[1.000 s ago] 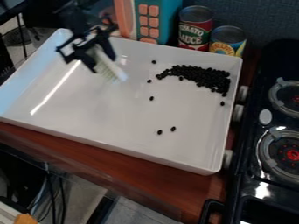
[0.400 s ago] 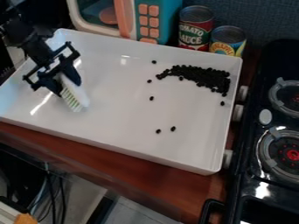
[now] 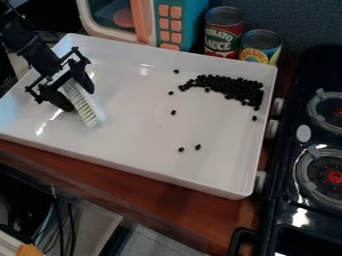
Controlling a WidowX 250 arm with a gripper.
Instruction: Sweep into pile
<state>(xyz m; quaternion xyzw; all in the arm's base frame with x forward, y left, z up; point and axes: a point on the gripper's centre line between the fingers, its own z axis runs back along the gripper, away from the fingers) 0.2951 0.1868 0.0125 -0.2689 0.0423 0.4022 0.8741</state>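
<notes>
With the gripper [image 3: 77, 98] open around the brush [image 3: 83, 107], fingers parted wider than its width, hold firmly, at the view's left inside the tray [image 3: 153, 176]. Turn the bristles down and bring them lightly to the floor. Start beyond the stray beans [image 3: 174, 112], well apart from the brush, and push slowly toward the pile [image 3: 230, 89] near the upper right corner. Collect also the lower two, without fast flicks, probably risky for round beans. Lift gently before disturbing the pile.

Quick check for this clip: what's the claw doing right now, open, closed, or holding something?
Claw: open around the white brush, over the left part of the white tray.
</notes>
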